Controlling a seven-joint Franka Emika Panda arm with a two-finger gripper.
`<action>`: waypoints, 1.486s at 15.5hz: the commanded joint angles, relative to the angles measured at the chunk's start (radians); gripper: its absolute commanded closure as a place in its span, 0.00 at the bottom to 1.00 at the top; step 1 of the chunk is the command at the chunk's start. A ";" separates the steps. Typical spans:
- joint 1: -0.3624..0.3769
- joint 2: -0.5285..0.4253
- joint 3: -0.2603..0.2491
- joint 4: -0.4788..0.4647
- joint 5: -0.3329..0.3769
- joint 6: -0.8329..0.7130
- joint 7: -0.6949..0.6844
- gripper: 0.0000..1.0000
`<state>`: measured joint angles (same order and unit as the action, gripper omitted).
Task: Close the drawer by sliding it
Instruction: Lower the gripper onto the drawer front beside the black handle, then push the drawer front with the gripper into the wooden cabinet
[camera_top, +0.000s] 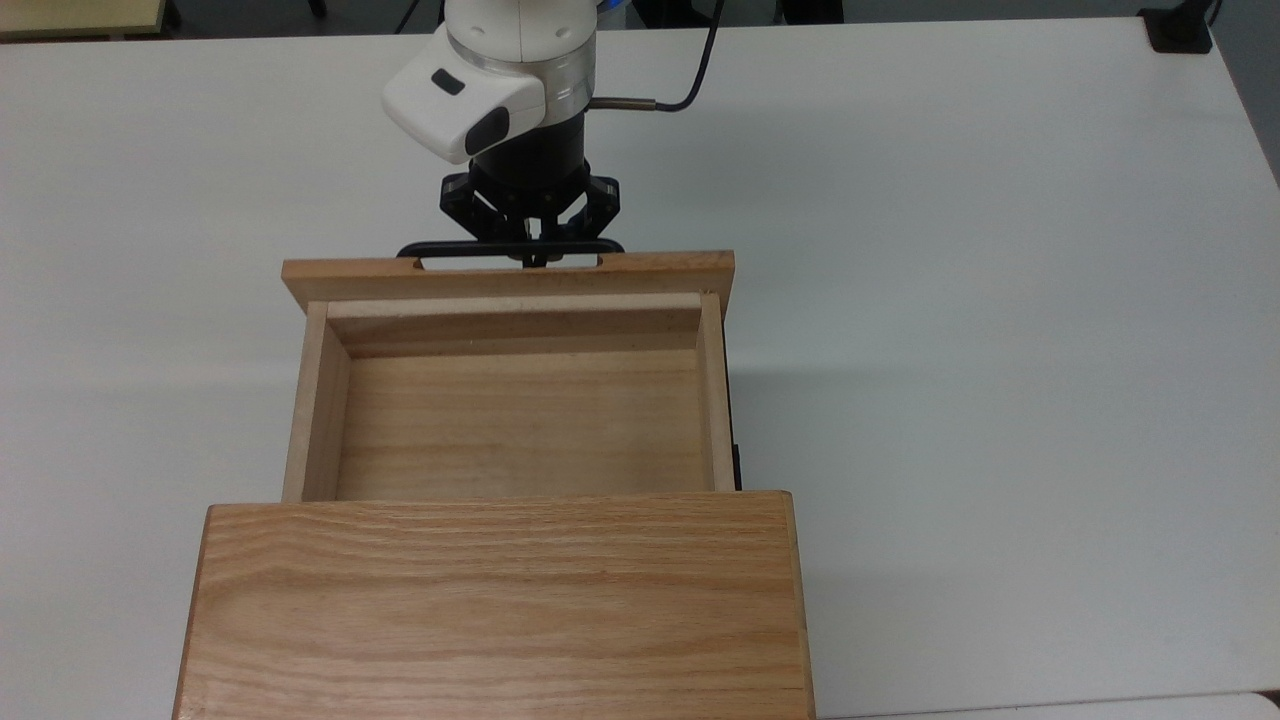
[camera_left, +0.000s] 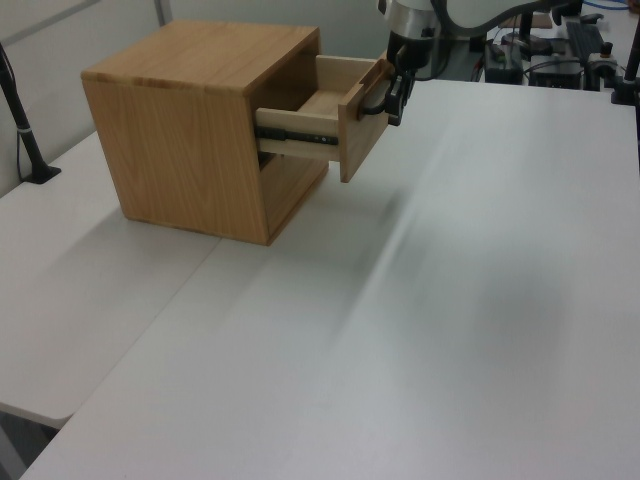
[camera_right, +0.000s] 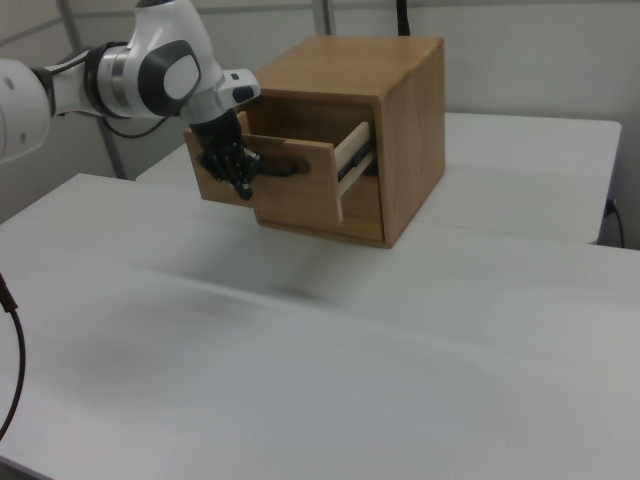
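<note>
In the top view, the drawer (camera_top: 510, 395) stands pulled far out of the cabinet (camera_top: 495, 605), its bare floor exposed and its front panel toward the top view's top. The gripper (camera_top: 533, 255) is at the middle of the black handle (camera_top: 505, 246), its tips in front of the bar and below the panel's upper edge. The fingers look drawn together, with no gap between them, and appear to hold nothing.

In the left view, the drawer (camera_left: 335, 112) juts from the cabinet (camera_left: 195, 125) on its dark slide rail (camera_left: 298, 134), with much of its length exposed. The gripper (camera_left: 396, 98) sits at the handle (camera_left: 376, 98); whether it actually presses the panel is hard to tell from here.

In the right view, the gripper (camera_right: 238, 175) meets the front panel of the drawer (camera_right: 290, 185) by the handle (camera_right: 283, 168). So the approach looks done, while the sliding itself is all left: the drawer must travel its whole exposed length until the panel is flush.
</note>
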<state>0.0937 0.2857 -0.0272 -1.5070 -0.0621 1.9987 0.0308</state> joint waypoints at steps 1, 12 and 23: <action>-0.009 0.095 -0.007 0.122 0.013 0.038 0.001 1.00; -0.026 0.219 -0.013 0.126 0.007 0.655 0.098 1.00; -0.037 0.182 -0.016 0.029 -0.010 0.807 0.083 1.00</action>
<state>0.0543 0.5233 -0.0319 -1.4275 -0.0622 2.8007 0.1128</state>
